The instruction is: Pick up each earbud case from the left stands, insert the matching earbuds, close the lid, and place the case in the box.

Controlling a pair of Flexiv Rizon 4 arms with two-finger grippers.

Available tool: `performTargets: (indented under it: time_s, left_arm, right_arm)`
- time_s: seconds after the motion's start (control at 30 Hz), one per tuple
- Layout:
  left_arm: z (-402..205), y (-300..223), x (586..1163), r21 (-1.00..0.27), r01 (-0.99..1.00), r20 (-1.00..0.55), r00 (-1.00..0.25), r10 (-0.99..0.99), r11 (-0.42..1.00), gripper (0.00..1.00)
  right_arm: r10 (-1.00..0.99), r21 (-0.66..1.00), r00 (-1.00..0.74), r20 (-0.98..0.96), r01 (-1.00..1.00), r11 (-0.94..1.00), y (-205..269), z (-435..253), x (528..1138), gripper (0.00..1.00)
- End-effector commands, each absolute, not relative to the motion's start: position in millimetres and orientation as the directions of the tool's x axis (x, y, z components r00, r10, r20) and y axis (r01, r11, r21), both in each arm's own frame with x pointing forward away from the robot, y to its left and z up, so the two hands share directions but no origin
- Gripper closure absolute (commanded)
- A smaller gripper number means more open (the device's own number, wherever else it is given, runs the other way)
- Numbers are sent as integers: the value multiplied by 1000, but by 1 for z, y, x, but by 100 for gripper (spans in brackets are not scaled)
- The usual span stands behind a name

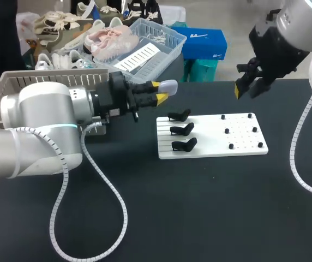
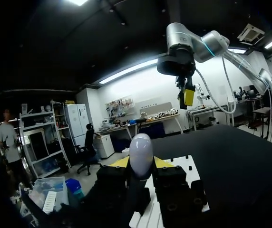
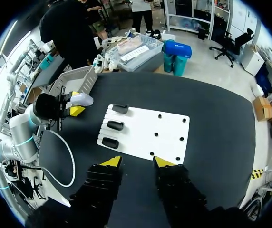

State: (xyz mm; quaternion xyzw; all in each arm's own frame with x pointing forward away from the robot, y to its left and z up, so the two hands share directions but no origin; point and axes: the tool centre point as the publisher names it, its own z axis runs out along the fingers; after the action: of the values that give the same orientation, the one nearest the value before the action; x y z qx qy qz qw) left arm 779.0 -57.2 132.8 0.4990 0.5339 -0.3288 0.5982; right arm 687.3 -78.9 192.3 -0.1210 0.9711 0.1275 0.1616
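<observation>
Pale, egg-shaped plastic earbud case (image 1: 168, 85) sits clamped in the left gripper (image 1: 159, 91); the right gripper (image 1: 247, 87) hangs spread. A steady, level hold should ease placing it in the box.

Round silver left arm (image 1: 36, 114) and right arm (image 1: 303, 22), each with a glowing blue ring. Black left gripper (image 1: 159, 91) and right gripper (image 1: 246, 90) with bright yellow tips. Bumpy white hoses (image 1: 63, 180) on both.

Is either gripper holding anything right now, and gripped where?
Left gripper pinches the earbud case by two opposite sides, its rounded end poking out ahead. Right gripper is open and empty.
</observation>
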Motion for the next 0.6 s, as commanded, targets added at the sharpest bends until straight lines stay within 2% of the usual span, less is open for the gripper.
performTargets:
  time_s: [0.03, 0.6]
  left_arm:
    - [137, -38, 781, 252, 913, -966, 216, 145, 321, 100]
    - [139, 32, 771, 252, 858, -966, 192, 175, 447, 100]
  right_arm:
    - [-178, 206, -920, -349, -260, 943, -78, 189, 685, 62]
    - [-160, 202, -927, -341, -238, 950, -69, 194, 690, 62]
